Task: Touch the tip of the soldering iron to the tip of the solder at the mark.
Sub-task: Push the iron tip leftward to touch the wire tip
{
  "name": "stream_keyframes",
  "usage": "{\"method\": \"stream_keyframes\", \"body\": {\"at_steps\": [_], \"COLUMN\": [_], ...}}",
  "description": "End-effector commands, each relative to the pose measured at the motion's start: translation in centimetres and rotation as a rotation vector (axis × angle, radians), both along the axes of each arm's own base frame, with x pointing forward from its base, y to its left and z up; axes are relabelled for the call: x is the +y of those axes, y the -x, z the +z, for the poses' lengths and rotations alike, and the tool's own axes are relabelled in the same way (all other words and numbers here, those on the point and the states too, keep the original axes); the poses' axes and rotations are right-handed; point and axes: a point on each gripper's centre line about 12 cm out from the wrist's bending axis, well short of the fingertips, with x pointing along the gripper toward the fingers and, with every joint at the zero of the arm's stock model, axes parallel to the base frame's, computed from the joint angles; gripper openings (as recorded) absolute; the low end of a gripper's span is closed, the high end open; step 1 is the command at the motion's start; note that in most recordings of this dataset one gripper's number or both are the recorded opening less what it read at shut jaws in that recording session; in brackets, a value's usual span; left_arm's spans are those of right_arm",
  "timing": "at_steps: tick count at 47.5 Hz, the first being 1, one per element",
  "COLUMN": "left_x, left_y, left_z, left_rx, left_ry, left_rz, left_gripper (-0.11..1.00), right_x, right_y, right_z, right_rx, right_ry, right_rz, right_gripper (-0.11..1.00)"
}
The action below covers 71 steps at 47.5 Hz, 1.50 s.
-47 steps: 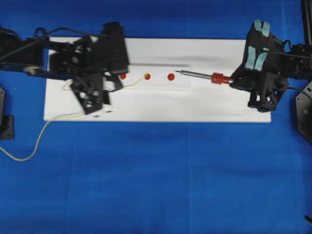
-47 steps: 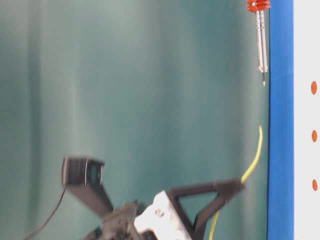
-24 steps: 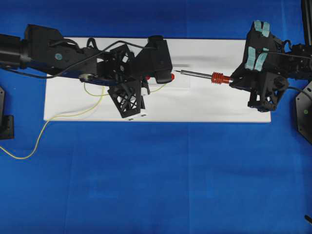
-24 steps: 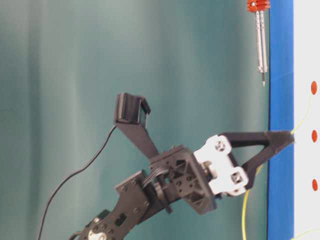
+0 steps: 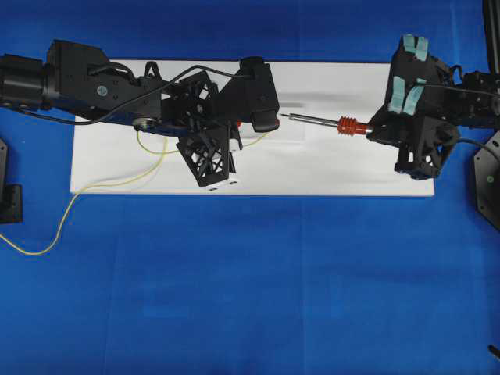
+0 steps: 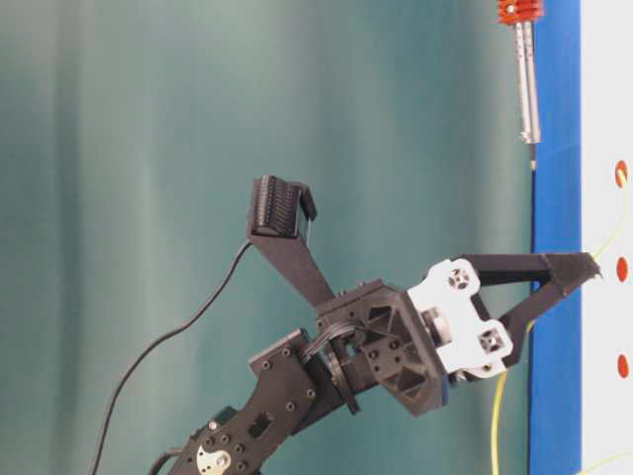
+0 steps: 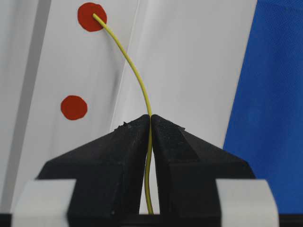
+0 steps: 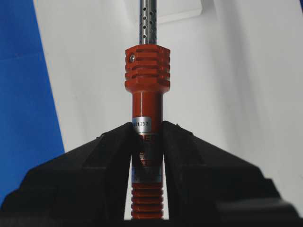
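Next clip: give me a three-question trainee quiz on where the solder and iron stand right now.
1. True or false: the solder tip lies on a red dot.
2. What does the right gripper hold: A the iron, B the solder, C nothing?
3. Fill in: in the table-level view, the iron tip hangs ____ the white board.

Key: 1 true. 2 A. 3 above, not touching.

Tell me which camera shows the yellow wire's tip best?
The left wrist view: the solder runs from the left claw up to a red dot. Overhead, the arm hides the tip; table-level shows a thin sliver; the right wrist view shows none.
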Motion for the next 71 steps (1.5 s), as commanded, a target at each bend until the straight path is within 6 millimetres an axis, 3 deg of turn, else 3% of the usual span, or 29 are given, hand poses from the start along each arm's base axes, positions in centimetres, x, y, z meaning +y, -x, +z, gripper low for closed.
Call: {"method": "stream_keyframes", "body": {"at_steps": [1,29,71], "left_x": [0.1,0.0,0.0], "left_y": [-0.2,0.1,-0.1], "left_z": [1.3,1.1,1.2], "left_rx": [-0.033,-0.014,-0.018], "left_ry": [-0.006,0.0,-0.005], "left_rz": [0.0,0.004,-0.004], "left_gripper": [0.03,0.03,0.03], "right_x": [-0.2,-0.6,-1.0], "right_y": [-0.4,-2.4,-2.7], "right_z": [0.2,-2.1,-2.1], "right_rx": [-0.009,0.093,0.1], "right_ry": [0.004,-0.02,-0.017], "right_rz": [-0.002,-0.001,-0.01], "right_gripper": [0.07,0.07,0.07]}}
